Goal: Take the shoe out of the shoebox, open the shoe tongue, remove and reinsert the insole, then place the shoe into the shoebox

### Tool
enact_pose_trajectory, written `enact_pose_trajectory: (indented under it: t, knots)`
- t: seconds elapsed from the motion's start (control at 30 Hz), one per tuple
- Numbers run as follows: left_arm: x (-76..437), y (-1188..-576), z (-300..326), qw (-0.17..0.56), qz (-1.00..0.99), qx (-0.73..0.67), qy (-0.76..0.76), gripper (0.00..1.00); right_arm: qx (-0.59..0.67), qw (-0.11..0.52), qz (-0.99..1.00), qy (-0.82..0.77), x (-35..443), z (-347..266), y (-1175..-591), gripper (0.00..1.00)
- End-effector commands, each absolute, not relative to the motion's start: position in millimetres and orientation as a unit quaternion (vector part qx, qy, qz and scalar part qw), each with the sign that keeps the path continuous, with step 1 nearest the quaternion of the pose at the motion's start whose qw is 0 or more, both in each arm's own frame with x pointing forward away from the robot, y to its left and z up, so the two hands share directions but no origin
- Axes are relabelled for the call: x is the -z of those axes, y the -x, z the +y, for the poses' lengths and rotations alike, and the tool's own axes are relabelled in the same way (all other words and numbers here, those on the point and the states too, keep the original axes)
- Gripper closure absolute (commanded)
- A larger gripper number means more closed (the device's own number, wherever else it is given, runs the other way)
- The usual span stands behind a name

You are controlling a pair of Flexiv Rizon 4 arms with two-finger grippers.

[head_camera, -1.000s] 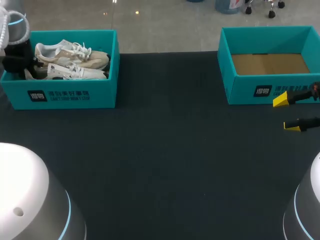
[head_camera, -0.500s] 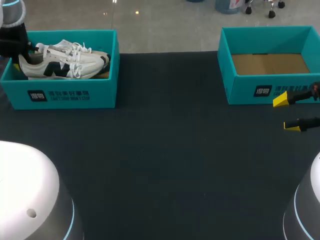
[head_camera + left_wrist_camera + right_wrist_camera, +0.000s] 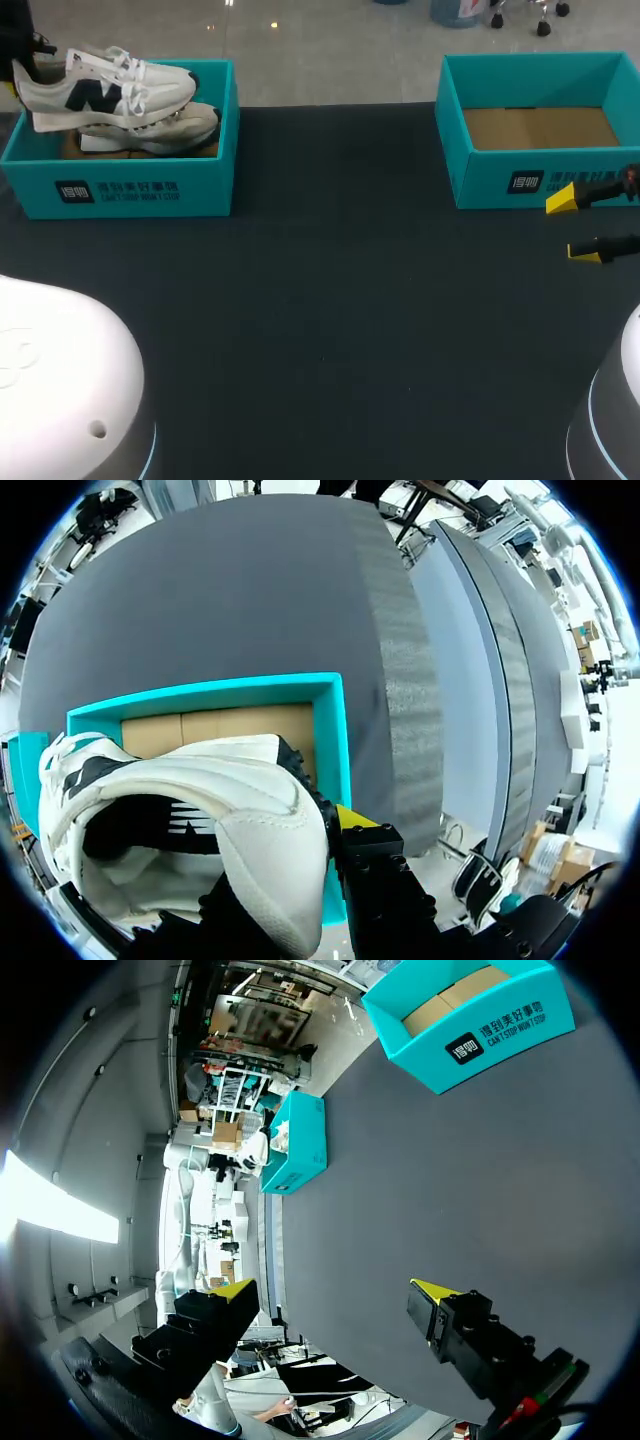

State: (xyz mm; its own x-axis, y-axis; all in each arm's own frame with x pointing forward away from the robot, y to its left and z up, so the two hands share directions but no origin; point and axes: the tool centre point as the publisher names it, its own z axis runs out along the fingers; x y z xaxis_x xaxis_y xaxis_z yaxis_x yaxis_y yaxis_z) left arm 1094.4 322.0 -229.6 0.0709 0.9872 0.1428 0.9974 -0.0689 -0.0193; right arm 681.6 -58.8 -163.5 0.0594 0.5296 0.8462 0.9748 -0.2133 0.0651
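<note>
A white shoe with a dark side mark hangs above the left teal shoebox. My left gripper is shut on its heel at the table's far left corner. In the left wrist view the shoe fills the space between the fingers, with one yellow fingertip showing beside the heel and the other hidden. A second, beige-and-white shoe lies in the box beneath. My right gripper stands open and empty near the table's right edge; in the right wrist view my right gripper shows the table and some of the room beyond its edge between its fingers.
An empty teal box with a brown cardboard floor stands at the far right, just behind my right gripper. The dark table lies between the two boxes. In the right wrist view the empty box is well ahead of the gripper.
My left gripper has risen with the white shoe, lifting it from inside the left box to above its rim. The right arm has not moved.
</note>
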Motion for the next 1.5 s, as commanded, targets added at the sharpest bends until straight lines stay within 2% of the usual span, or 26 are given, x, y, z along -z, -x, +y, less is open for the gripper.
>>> enact_pose_trajectory:
  t: [0.03, 0.63, 0.87, 1.5]
  knots:
    - [209.3, -1094.8, 324.5, 0.059, -0.683, 0.047, 0.726, 1.00, 0.394, 0.281, -0.560, 0.672, 163.6, -58.2, -681.4, 0.00]
    - [207.2, -1095.2, 325.2, 0.060, -0.685, 0.050, 0.725, 1.00, 0.394, 0.281, -0.560, 0.672, 163.6, -58.2, -681.4, 0.00]
    - [218.3, -1058.2, 303.8, 0.068, -0.700, 0.061, 0.708, 1.00, 0.394, 0.281, -0.560, 0.672, 163.6, -58.2, -681.4, 0.00]
    - [196.0, -983.2, 239.3, 0.065, -0.706, 0.041, 0.704, 1.00, 0.394, 0.281, -0.560, 0.672, 163.6, -58.2, -681.4, 0.00]
